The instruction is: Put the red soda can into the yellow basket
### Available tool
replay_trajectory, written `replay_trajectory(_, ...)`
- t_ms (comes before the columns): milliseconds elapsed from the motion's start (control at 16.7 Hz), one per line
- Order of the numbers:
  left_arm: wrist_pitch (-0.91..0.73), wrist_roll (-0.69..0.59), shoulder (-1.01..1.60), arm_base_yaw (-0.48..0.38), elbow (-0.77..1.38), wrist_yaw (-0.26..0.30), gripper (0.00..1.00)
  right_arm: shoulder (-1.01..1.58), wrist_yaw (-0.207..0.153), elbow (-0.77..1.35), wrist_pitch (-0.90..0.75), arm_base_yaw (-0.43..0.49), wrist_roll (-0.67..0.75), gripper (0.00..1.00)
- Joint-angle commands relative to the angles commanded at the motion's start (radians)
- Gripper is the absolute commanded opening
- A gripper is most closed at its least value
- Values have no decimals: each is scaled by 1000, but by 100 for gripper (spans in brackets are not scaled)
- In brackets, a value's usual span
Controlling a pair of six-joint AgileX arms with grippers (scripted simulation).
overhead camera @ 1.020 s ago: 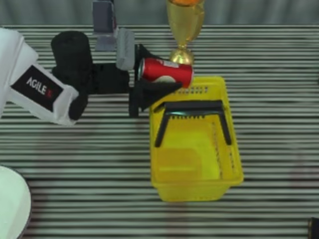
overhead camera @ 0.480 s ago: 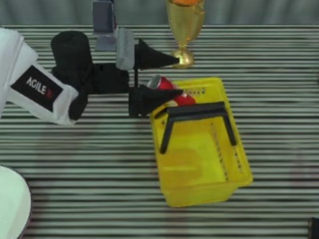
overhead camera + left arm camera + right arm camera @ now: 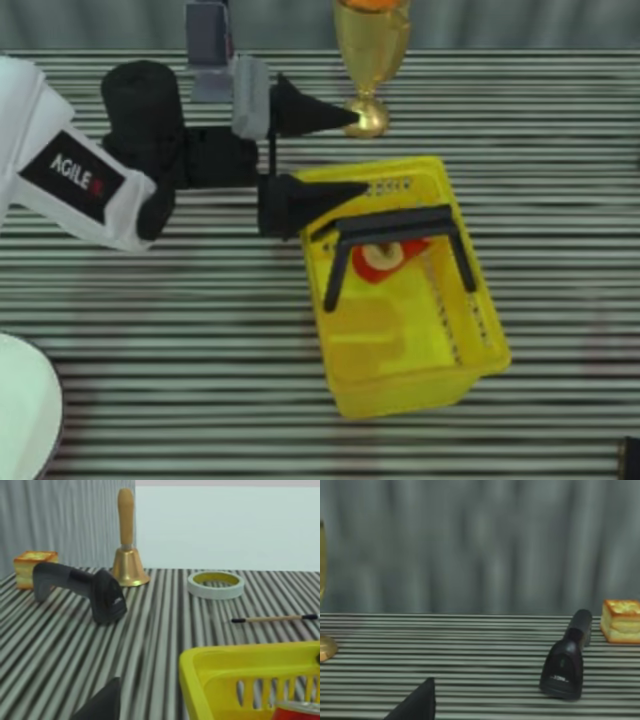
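Can (image 3: 385,260) lies inside your yellow basket (image 3: 470,365), centre frame; left gripper (image 3: 345,152) fingers spread and empty, so only withdrawal remains.

Overhead camera; low table-level wrist cameras

The table (image 3: 560,120) has a top of thin black and white stripes running across it. On it stand the yellow basket (image 3: 470,300), slightly askew near the middle, and a gold goblet (image 3: 370,60) at the far edge just behind the middle of the basket's far side. Elsewhere on the striped top, seen from the left wrist, are a black handheld scanner (image 3: 85,587), a brass bell with a wooden handle (image 3: 127,555), a roll of tape (image 3: 216,583), a thin stick (image 3: 274,618), and a small yellowish block (image 3: 34,567) near the scanner.
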Motion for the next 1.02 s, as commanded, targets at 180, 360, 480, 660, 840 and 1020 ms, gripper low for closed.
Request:
replay_trajectory(180, -55, -32, -84, 19, -45, -58, 100, 87, -7, 84, -74, 42, -54, 100)
replay_trajectory(360, -153, -74, -255, 57, -130, -170, 100, 265, -11, 257, -207, 111, -149, 100)
replay_trajectory(480, -233, -100, -414, 89, -203, -266, 100, 427, -11, 415, -318, 164, -228, 100)
replay_trajectory(660, -367, -128, -714, 139, -331, -428, 100, 713, -7, 688, -506, 250, -362, 100)
replay_trajectory(840, -511, -138, -1060, 188, -481, -600, 100, 1040, -2, 988, -713, 344, -509, 100)
replay_trajectory(1020, -662, -132, -1416, 234, -648, -776, 100, 1370, 3, 1290, -917, 437, -653, 100)
